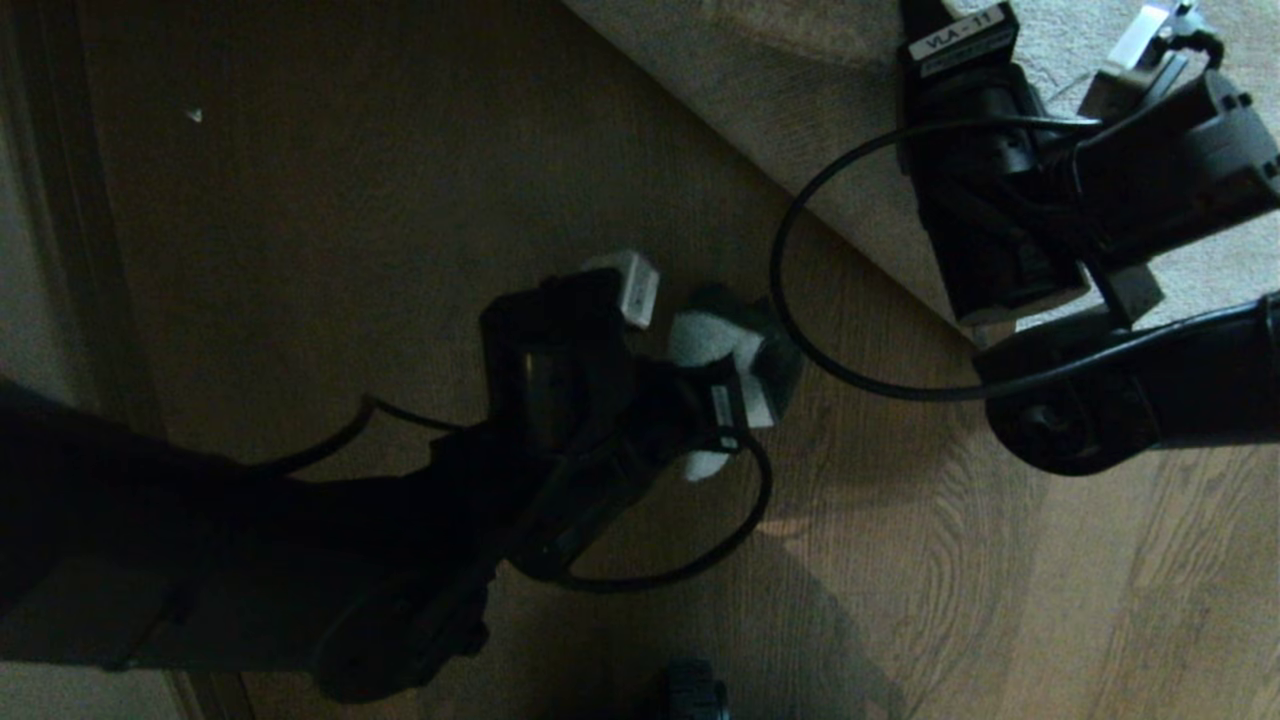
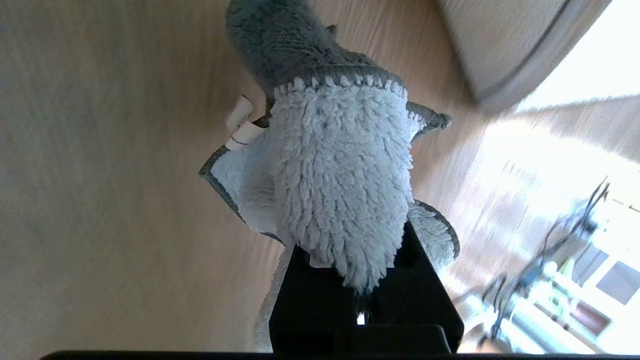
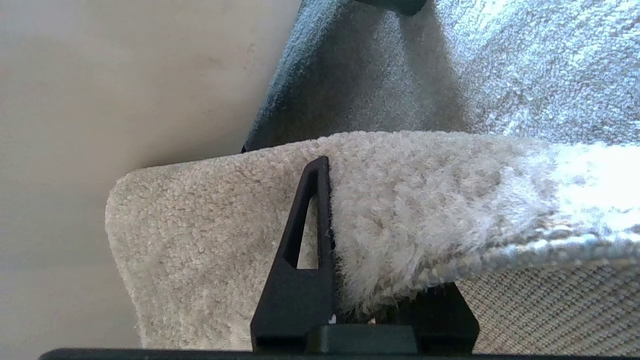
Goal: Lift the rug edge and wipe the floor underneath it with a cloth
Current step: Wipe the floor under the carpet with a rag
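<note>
White label point(image 1: 962, 33) on the black housing of the right arm point(image 1: 990, 170), head view: printed "VLA - 11"; a second, smaller line beneath it is too small to read. Small white tag point(image 2: 240, 125) at the cloth point(image 2: 340, 185): markings illegible.

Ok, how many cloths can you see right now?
1. The cloth is pinched in the left gripper over the floor, beside the rug edge held in the right gripper. Others may be hidden.
</note>
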Tool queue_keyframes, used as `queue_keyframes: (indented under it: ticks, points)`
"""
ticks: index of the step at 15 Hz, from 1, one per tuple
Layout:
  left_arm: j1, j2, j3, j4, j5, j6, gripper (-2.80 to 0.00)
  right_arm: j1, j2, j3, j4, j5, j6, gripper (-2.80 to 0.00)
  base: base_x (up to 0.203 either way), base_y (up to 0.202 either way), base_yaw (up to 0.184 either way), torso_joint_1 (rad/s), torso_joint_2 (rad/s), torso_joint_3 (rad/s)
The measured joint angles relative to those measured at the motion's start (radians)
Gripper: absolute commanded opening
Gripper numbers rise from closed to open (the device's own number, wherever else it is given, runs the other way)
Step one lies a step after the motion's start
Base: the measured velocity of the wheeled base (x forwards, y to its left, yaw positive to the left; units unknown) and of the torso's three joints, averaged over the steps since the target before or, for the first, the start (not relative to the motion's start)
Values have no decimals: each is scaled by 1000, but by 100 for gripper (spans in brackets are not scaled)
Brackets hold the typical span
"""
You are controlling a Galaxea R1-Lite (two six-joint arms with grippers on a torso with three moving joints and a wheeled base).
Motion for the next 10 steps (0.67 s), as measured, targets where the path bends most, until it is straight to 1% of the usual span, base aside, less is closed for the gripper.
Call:
queue_keyframes:
  ticks: [3,5,7,10]
  points:
    - [3,57,-115,-1,4,1,-280,0,-3,1,0,0,-1,-280,0,0,0,0,0,0]
    - [24,90,-173,-1,28,1,-280,0,-7,2,0,-2,-1,-280,0,0,0,0,0,0]
    - [68,118,-218,-2,45,-1,-280,0,-8,3,0,-2,-1,-280,0,0,0,0,0,0]
    - [138,139,-239,-3,46,-3,-280,-1,-9,3,0,-2,-1,-280,0,0,0,0,0,0]
